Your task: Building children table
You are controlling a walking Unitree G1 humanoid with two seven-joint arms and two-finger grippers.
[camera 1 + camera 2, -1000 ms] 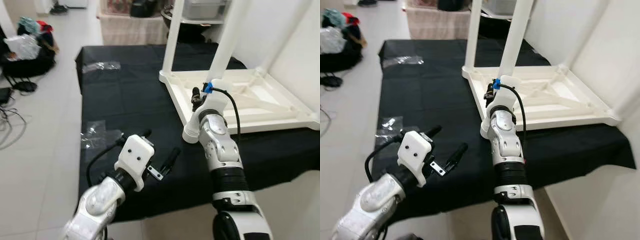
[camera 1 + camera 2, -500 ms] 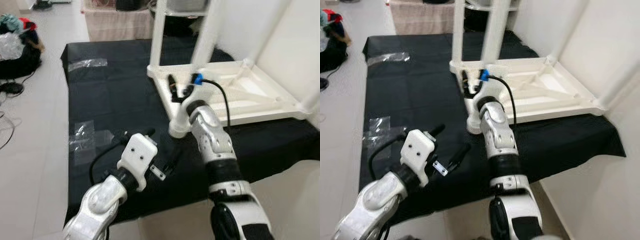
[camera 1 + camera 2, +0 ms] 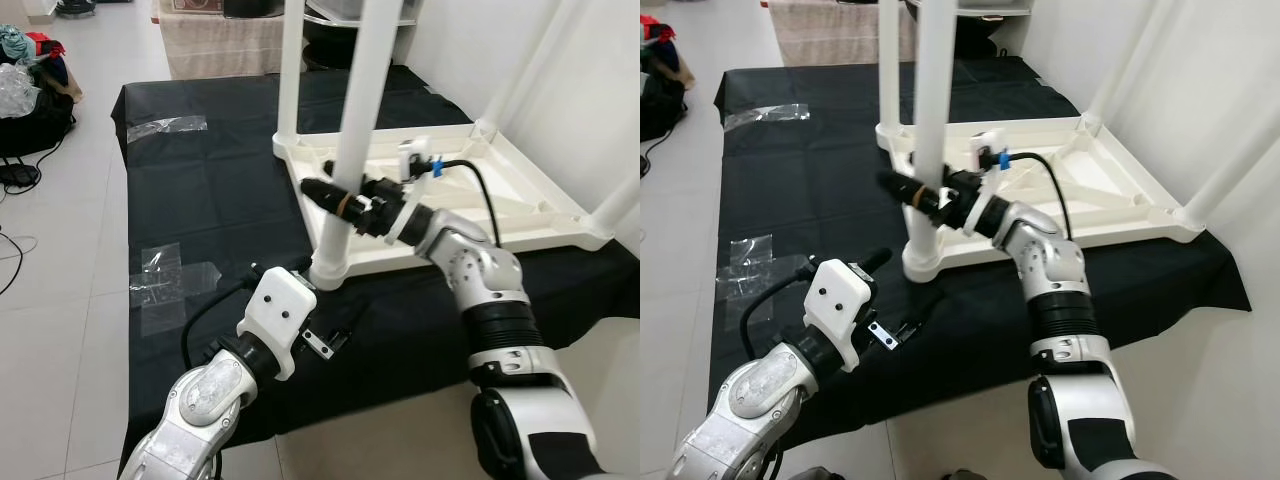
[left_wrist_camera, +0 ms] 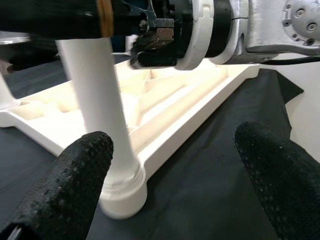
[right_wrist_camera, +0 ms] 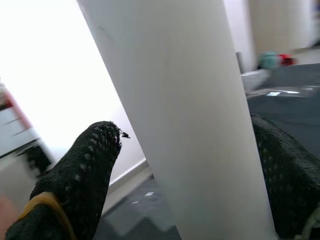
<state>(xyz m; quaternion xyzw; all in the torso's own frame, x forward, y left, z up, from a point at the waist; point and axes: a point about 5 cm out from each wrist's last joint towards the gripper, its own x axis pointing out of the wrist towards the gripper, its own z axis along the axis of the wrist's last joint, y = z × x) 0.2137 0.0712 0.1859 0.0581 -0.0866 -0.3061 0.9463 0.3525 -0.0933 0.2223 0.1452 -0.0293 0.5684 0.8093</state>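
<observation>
Both arms silver metal w/ rounded joint housings & black ribbed collars betw. segments. Left pincer (image 3: 335,335): white boxy wrist block w/ two small dark screw holes, black cable looping out its side, small metal bracket by the fingers. Right pincer (image 3: 330,192): long black fingers (image 5: 85,170) w/ dotted textured pads, yellowish band round one, white wrist ring, black cable w/ blue clip at the white cam mount.
</observation>
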